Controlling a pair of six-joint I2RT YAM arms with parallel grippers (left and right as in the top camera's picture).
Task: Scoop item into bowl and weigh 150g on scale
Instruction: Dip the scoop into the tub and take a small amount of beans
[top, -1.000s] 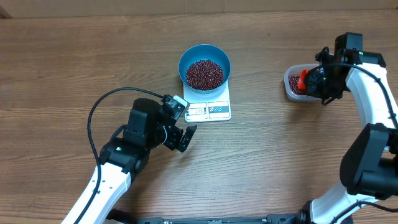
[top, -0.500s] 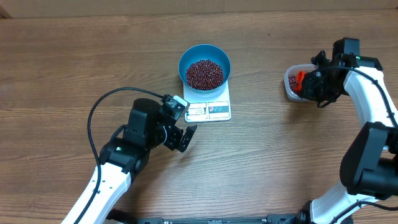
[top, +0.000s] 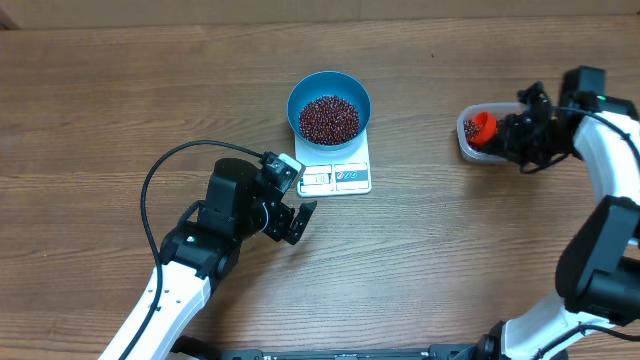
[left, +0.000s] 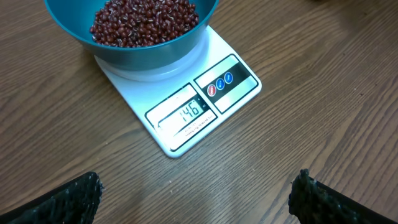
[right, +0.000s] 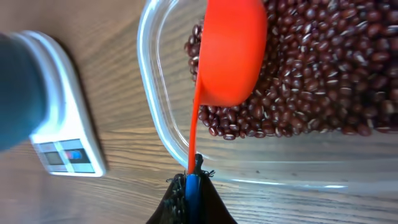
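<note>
Overhead and wrist views of two robot arms at a wooden counter (left: 323, 112).

Nearest the robot's base, the left claw (left: 199, 205) hangs released, its two fingers spread wide and holding nothing. It faces the scale (left: 180, 102), which lies just beyond it on the counter. The display (left: 189, 112) along the scale's near edge appears to read 146, so the load looks slightly short of the target.

On the far part of the scale stands the blue bowl (left: 149, 56), filled partway with beans (left: 143, 18).

Well off to the robot's right, the right claw (right: 189, 190) is clenched on the thin handle of an orange scoop (right: 231, 50). The scoop's long axis runs from the claw out toward the bowl's side, with the cup end over the clear tub (right: 149, 99). The cup sits just above, or perhaps touching, the tub's beans. Whether it holds any cannot be told.

The relation the next move turns on is that the bowl lies to the left of the right claw, well apart across open counter. The scoop's cup end already points that way. The right arm is the only one at the tub. The left arm is nearer the bowl and scale but carries nothing.

Counted: two arms, two claws, one scale, one bowl, one tub and one scoop. The beans lie in two lots, one in the bowl and one in the tub, each far too many to count.
</note>
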